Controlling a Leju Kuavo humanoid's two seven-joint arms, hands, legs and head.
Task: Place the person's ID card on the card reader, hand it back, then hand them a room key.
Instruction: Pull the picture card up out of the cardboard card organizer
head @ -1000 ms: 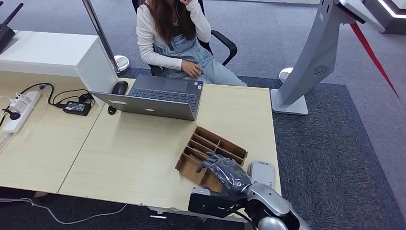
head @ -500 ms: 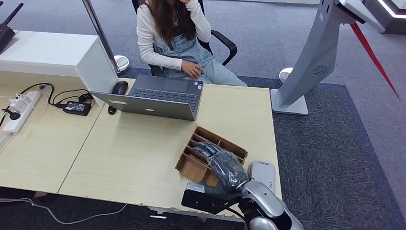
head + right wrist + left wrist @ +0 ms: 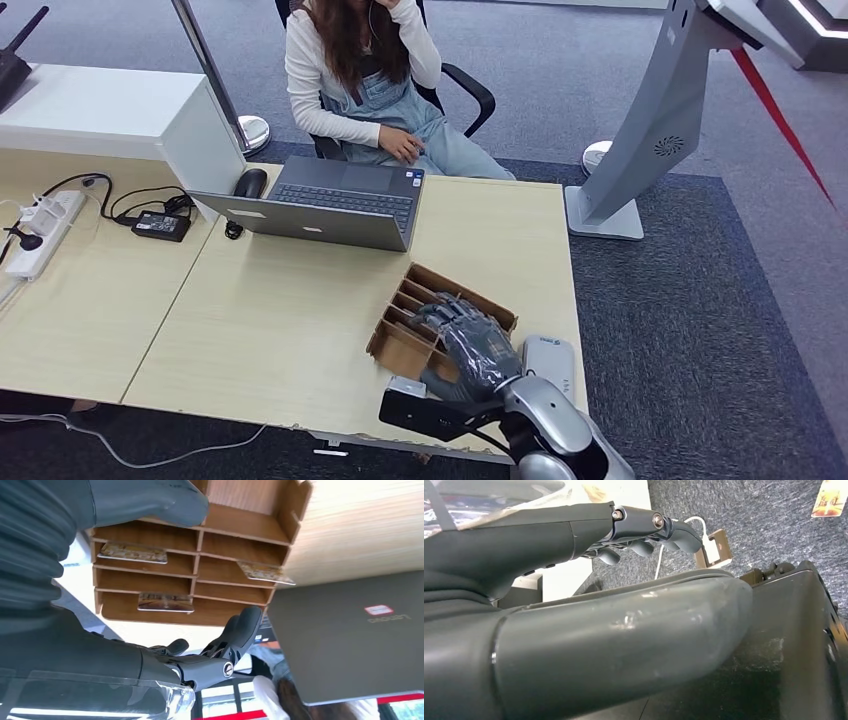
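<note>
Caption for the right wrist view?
Right hand hovers open over a wooden organizer holding three cards.

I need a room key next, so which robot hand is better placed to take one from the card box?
The right robot hand: it hovers over the card box, open, with cards in the slots before it. The left robot hand hangs over carpet beside the robot's body.
</note>
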